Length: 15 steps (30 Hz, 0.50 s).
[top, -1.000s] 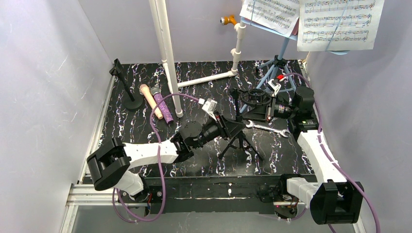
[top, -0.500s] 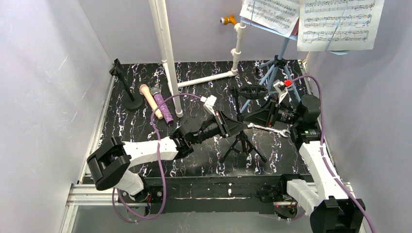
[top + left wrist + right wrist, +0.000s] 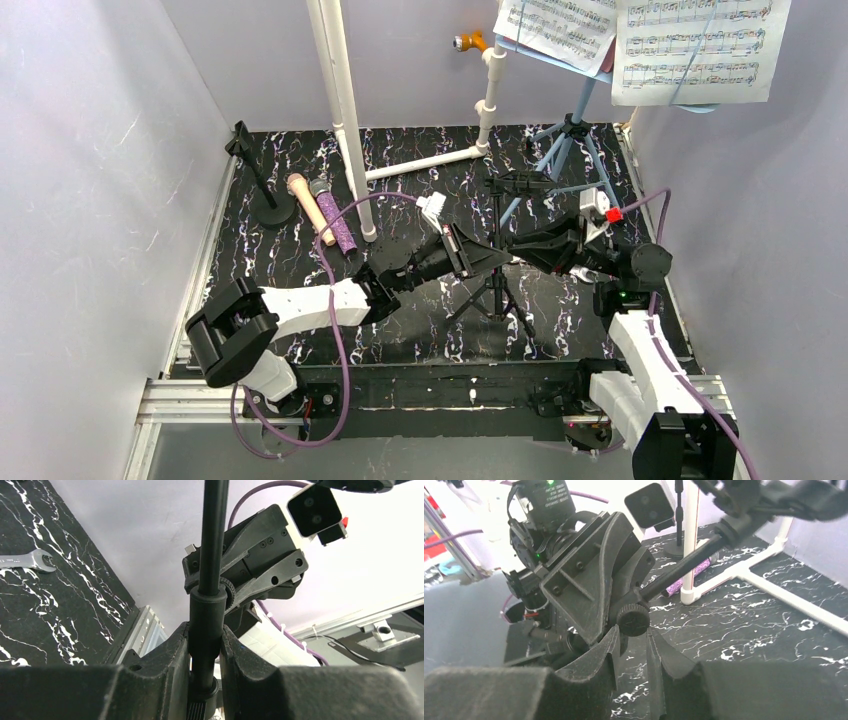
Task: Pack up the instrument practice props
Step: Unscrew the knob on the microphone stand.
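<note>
Centrally above the black marbled table (image 3: 280, 270): black mic tripod (image 3: 497, 215), tilted with its top toward the rear, legs spread in the air, ring holder at the top of the pole.

Left gripper (image 3: 205, 635): clenched on the tripod pole at the collar, fingers (image 3: 165, 660) pressed against both sides, reaching in from the left.

Right gripper (image 3: 633, 630): closed on the clamping knob (image 3: 633, 619) at that same joint, one fingertip on each side of the knob, reaching in from the right. Both grippers tip to tip, facing each other across the pole.

Rear left of the table: round-base holder (image 3: 262, 195), upright on its disc. Just beside it, to the right: peach microphone (image 3: 305, 200) and purple glitter microphone (image 3: 337, 220), flat on the table, close side by side, heads toward the back wall; contact between them not discernible. Immediately right of the purple one: white plastic pipes (image 3: 345, 120), one vertical, one running along the table toward the rear.

Rear right: light-blue music rack (image 3: 584, 97), standing on its tripod legs, desk raised well above the table. On the desk: sheet-music pages (image 3: 700, 50), two in view, upper edges cut off by the frame.

Silver wrench (image 3: 27, 560): flat on the table, visible in the left wrist view.
</note>
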{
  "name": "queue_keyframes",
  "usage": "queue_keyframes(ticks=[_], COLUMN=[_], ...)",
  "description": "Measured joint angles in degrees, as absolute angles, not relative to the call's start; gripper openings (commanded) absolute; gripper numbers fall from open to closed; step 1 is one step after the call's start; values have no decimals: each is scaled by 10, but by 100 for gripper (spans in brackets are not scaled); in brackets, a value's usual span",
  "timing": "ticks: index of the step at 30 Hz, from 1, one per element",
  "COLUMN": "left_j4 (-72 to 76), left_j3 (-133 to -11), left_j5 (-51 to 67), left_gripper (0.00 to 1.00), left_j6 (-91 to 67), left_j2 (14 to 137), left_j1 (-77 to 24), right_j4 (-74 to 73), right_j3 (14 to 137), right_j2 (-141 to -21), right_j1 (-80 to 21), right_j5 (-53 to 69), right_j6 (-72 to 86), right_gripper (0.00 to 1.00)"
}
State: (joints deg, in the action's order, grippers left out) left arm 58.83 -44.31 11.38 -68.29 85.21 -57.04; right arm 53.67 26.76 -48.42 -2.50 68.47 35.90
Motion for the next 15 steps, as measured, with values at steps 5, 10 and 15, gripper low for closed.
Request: queue_keyframes(ticks=[5,10,15], left_j4=[601,591,583], left_j3=[-443,-443,-443], left_j5=[142,150,163], left_gripper=[0,0,0], left_j6=[-668,-582,-493], left_j2=[851,832,796], left_j1=[-555,-541,-540], right_j4=[495,199,87], right_j3=[272,383,411], right_j2=[-470,-482,-489], right_j1=[-19,-19,-18], right_j5=[696,676,678], right_j6=[301,201,289], right_gripper=[62,75,88])
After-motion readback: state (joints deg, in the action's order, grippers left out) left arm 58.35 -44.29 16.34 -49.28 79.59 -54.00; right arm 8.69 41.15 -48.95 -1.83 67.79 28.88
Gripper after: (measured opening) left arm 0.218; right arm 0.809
